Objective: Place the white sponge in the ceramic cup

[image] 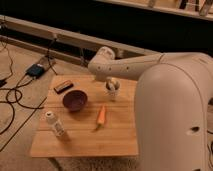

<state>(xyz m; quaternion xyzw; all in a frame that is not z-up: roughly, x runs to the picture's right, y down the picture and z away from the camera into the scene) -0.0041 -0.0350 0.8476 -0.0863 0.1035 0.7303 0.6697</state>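
Note:
My gripper (112, 86) hangs down from the arm over the far middle of the wooden table (120, 140), just right of the dark purple bowl (75, 100). There is a small white shape at its lower end, and I cannot tell what it is. The white sponge does not show apart from the gripper; something pale shows at the gripper's tip, and I cannot tell whether that is the sponge.
An orange carrot-shaped thing (101, 116) lies in front of the gripper. A white capped bottle (55, 124) stands near the front left corner. A flat dark object (63, 86) lies at the far left. Cables and a box (36, 70) are on the floor to the left.

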